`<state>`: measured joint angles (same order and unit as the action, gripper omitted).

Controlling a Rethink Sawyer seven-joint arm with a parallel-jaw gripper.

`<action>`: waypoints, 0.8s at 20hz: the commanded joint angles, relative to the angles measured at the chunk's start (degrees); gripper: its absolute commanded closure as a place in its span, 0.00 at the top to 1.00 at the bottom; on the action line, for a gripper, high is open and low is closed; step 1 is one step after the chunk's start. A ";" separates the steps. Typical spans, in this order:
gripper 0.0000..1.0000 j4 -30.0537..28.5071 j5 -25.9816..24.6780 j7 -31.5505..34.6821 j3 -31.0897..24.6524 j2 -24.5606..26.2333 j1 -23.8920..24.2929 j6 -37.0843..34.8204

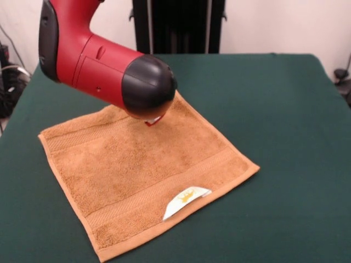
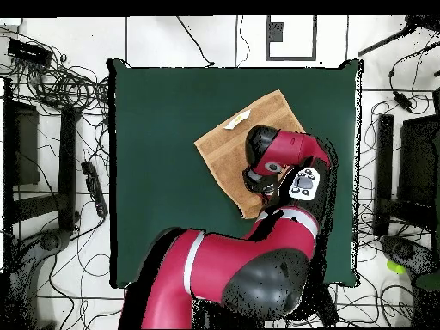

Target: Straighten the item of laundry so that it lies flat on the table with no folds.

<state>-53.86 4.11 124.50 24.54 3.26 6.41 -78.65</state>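
Observation:
The item of laundry (image 1: 142, 175), an orange-tan towel, lies spread on the green table (image 1: 285, 109) at front left, turned like a diamond. Its white label (image 1: 186, 200) with a yellow mark sticks up at the near hem. The red arm's black wrist hangs low over the towel's far part. Only a small red bit of the gripper (image 1: 153, 121) shows beneath it, at or just above the cloth. In the overhead view the towel (image 2: 225, 148) sits in the table's (image 2: 163, 172) upper middle with its label (image 2: 236, 119) at the top edge. The arm covers its lower right part.
A black stand (image 1: 178, 24) rises behind the table. Cables (image 2: 69, 82) and dark equipment (image 2: 21, 142) lie on the floor round the table's sides. The robot's red body (image 2: 223, 266) overhangs the table's bottom edge in the overhead view.

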 commanded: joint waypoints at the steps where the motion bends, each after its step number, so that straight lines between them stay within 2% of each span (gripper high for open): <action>1: 0.00 -7.76 6.60 6.56 -15.86 -0.31 2.43 33.17; 4: 0.00 -13.55 8.45 2.27 -21.12 -5.20 5.48 39.93; 10: 0.00 -22.05 5.85 -5.24 -31.16 -11.14 12.49 53.06; 16: 0.00 -26.70 1.69 -7.27 -39.16 -14.36 18.46 58.64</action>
<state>-77.75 4.88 124.50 4.96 -13.59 23.83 -55.17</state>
